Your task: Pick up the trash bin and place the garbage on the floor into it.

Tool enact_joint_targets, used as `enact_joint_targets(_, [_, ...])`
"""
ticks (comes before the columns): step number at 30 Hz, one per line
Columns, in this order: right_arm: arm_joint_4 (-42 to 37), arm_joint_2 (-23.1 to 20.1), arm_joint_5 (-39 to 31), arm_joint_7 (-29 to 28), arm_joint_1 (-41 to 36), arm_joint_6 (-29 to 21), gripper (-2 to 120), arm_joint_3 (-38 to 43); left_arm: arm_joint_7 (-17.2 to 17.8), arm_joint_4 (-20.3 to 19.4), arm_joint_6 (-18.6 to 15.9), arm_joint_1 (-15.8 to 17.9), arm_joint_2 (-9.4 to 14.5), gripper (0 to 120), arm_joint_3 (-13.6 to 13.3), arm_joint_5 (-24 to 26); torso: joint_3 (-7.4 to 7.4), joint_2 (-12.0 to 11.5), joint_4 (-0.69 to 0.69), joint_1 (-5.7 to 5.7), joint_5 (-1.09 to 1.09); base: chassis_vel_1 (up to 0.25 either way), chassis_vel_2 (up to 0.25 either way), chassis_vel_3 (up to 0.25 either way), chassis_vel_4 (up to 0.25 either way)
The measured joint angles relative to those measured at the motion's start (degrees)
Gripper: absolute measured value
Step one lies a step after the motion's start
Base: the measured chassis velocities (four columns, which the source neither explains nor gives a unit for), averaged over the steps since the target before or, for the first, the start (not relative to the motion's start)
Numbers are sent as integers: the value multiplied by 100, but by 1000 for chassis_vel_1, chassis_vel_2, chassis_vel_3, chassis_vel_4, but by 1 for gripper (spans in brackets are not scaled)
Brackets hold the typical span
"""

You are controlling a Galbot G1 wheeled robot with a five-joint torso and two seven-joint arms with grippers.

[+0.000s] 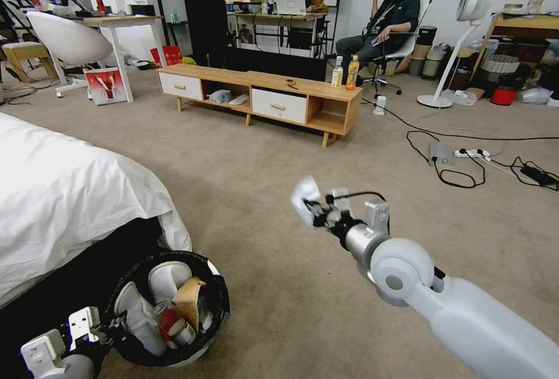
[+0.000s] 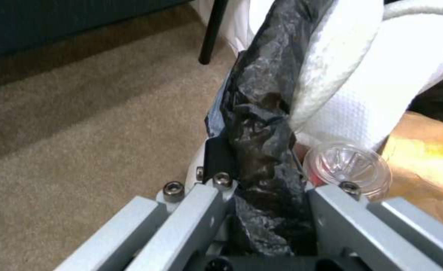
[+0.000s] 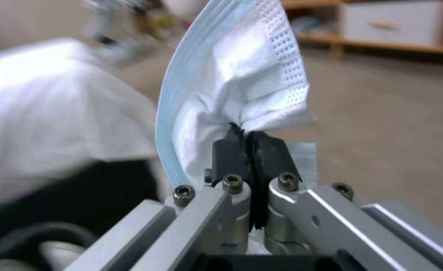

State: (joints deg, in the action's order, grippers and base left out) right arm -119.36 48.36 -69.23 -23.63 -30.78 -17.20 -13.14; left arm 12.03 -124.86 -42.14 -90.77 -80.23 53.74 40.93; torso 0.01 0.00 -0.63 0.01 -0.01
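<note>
So the right gripper (image 3: pixel 249 145) has its black fingertips (image 3: pixel 226 150) pressed tight together on a scrunched-up face mask (image 3: pixel 236 75), white with a pale blue pleated edge, and in the head view it's held up over bare floor (image 1: pixel 262 152), near the middle and a bit right. The left gripper (image 2: pixel 261 180) is down at the near left, clamped on the rim of the trash bin (image 1: pixel 218 297): one finger (image 2: pixel 216 158) sits outside against the black bag (image 2: pixel 261 124), the other goes inside and is mostly hidden by the liner.

The bin is right beside the white-sheeted bed (image 1: pixel 64 192), tipped toward the camera so you can see in. Inside I count two big white tissue wads (image 1: pixel 166 277), one crumpled brown paper bag (image 1: pixel 189 297), and one clear plastic bottle with a red label (image 1: pixel 172 321). The left wrist view also shows one clear round plastic thing (image 2: pixel 347 165) next to the tissue, can't tell whether it's a lid or a bottle base.

Farther back there's one low wooden TV stand (image 1: pixel 262 96) with two bottles (image 1: pixel 345 73) standing on its right end. The bin's left side is partly hidden by the arm.
</note>
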Motion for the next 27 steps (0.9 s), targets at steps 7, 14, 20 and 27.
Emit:
enact_joint_targets(7, [-264,275,-398,573,929,635,0,-697,15,-26,0,-12,43,3,-60,-9,0,0,0,0,0,0,0,0,0])
enact_joint_targets(14, [-167,712,-836,450,1829,530,0,-1563,15,-34,0,-1,60,3,-105,-35,0,0,0,0,0,0,0,0,0])
enact_joint_targets(20, [19,1005,-1079,133,2164,105,0,-2221,16,-35,0,15,62,3,-126,-57,0,0,0,0,0,0,0,0,0])
enact_joint_targets(27, [209,1352,-1292,-262,2333,-393,0,-2745,14,-37,0,37,65,3,-142,-65,0,0,0,0,0,0,0,0,0])
